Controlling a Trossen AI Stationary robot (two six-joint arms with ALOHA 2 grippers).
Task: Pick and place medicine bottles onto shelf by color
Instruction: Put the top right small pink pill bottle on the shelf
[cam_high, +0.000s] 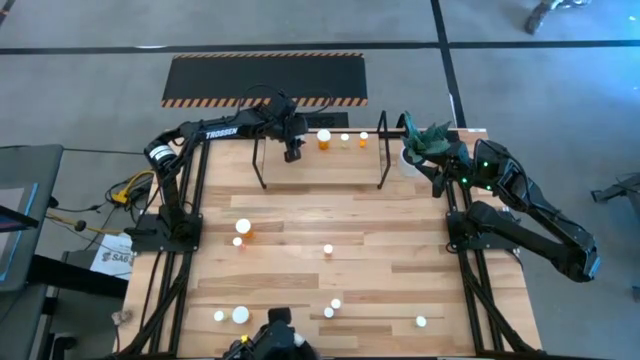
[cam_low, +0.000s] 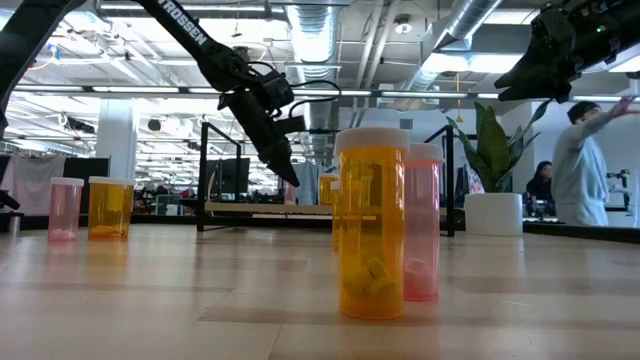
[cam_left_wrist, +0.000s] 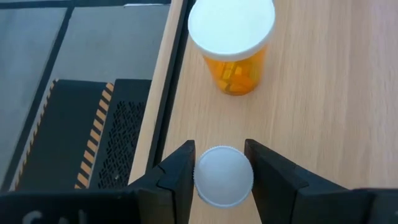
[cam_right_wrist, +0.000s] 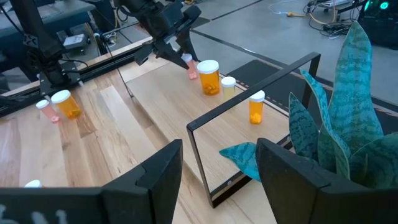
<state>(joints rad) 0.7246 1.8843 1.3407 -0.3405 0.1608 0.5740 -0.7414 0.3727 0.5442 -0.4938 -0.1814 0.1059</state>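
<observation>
In your high view the left gripper (cam_high: 291, 152) hides whatever it holds; the left wrist view shows a white-capped bottle (cam_left_wrist: 224, 176) clamped between its fingers (cam_left_wrist: 177, 177), body out of sight under the cap. The right wrist view shows that bottle as pinkish. The gripper sits over the shelf (cam_high: 350, 165) at its left end, near the board's back edge. A large orange bottle (cam_high: 324, 140) stands just beside it, w/ 2 smaller ones (cam_high: 345, 139) further right on the board. You've open board btwn the gripper and the front rail. Right gripper (cam_right_wrist: 217, 165) waits by the potted plant (cam_high: 425, 145) at the shelf's right end, fingers apart, holding nothing. Loose bottles (cam_high: 243, 229) are scattered on the table (cam_high: 380, 220), some close together in pairs.
</observation>
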